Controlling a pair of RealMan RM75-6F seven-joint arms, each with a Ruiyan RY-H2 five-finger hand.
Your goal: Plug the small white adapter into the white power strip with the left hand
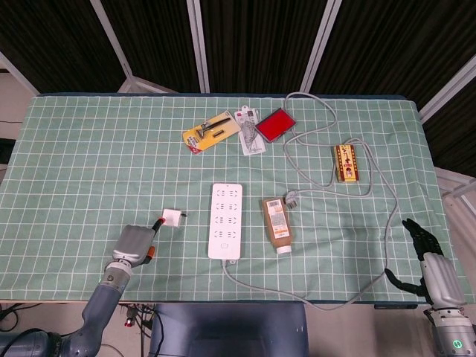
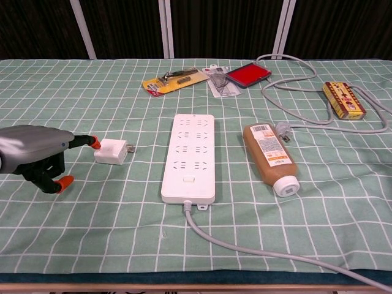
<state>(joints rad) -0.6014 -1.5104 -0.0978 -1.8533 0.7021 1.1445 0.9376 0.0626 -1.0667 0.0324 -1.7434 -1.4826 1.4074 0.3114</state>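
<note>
Left hand (image 2: 38,156): empty, fingers apart, just beside adapter (image 2: 111,151)
Risk: fingertip nudging adapter away, prongs twisting off line with power strip (image 2: 189,156)
Right hand (image 1: 435,271): idle, holding nothing

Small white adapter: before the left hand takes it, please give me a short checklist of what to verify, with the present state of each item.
1. Left hand open beside small white adapter: ok.
2. Fingertip touching adapter: cannot tell.
3. Adapter prongs point toward white power strip: ok.
4. Strip sockets face up, uncovered: ok.
5. Brown bottle lies apart from strip: ok.
6. Right hand over the table's front right corner, away from the work: ok.
</note>
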